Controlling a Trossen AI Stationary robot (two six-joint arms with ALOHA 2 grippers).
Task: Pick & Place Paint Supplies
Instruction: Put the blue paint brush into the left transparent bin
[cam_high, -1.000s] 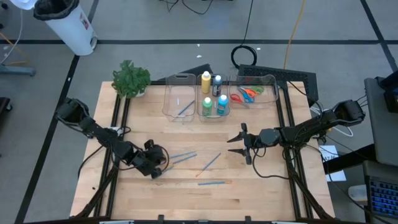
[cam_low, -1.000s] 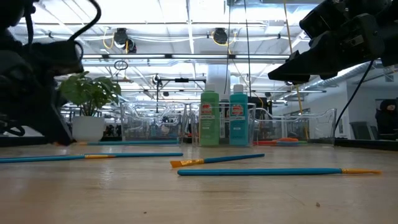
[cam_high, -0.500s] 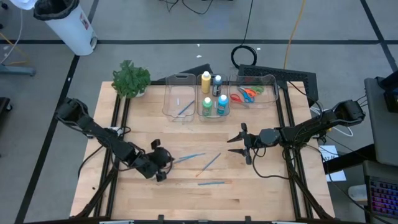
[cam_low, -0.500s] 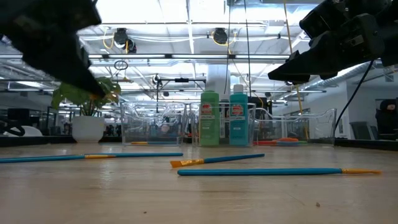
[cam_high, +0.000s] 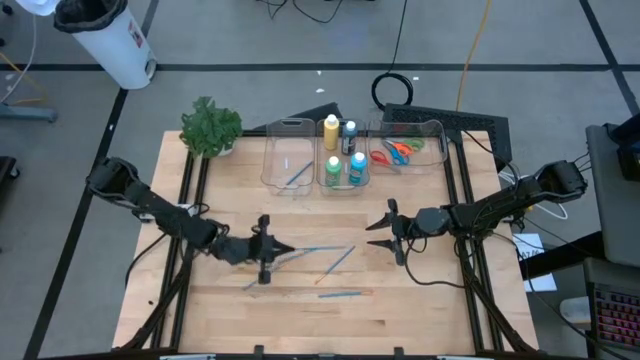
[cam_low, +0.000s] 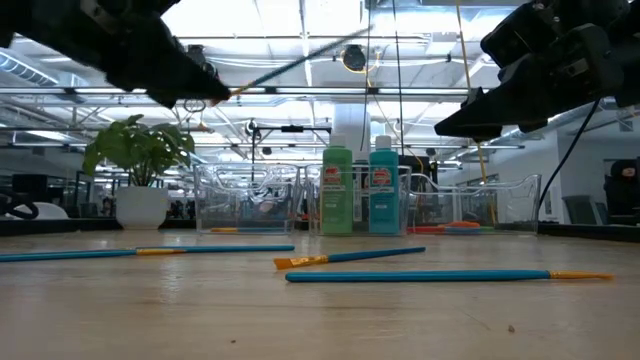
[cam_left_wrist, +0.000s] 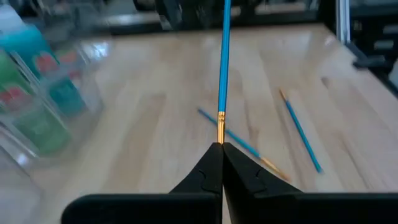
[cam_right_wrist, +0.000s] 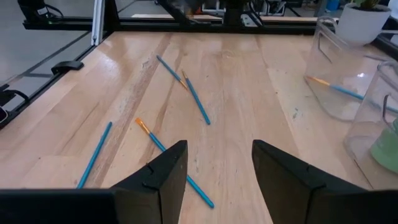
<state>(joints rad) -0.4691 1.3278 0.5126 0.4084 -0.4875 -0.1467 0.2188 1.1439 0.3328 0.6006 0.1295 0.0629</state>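
Left gripper (cam_high: 268, 250) sits lower left of centre in the high view, fingers (cam_left_wrist: 219, 167) pinched tight on a paintbrush (cam_left_wrist: 224, 68) right at the orange ferrule. Blue handle sticks straight out ahead in the left wrist view and shows as a thin slanted line near the top of the low view, lifted off the wood.

Right gripper (cam_high: 390, 229) hangs right of centre in the high view, jaws spread wide apart with nothing between them, off the table (cam_high: 420, 300) in the low view (upper right corner).

Around the left gripper, three more brushes flat on the wood:
- second brush (cam_high: 314, 250) passing beneath the gripper
- third brush (cam_high: 339, 262) slanted in the middle, orange tip pointing lower left
- fourth brush (cam_high: 339, 294) lying nearly level, lowest of the lot

Further out, along the upper middle of the high view, three clear bins in a row:
- left bin (cam_high: 268, 160) with one blue brush (cam_high: 296, 175) inside
- middle bin (cam_high: 368, 180) holding a yellow bottle (cam_high: 331, 132), dark bottle (cam_high: 349, 135), green bottle (cam_high: 333, 172) and blue bottle (cam_high: 357, 168), all upright
- right bin (cam_high: 440, 140) with scissors (cam_high: 400, 150), orange and blue handles showing

Leafy plant (cam_high: 210, 127) sits in the upper left corner of the table, well apart from both grippers.
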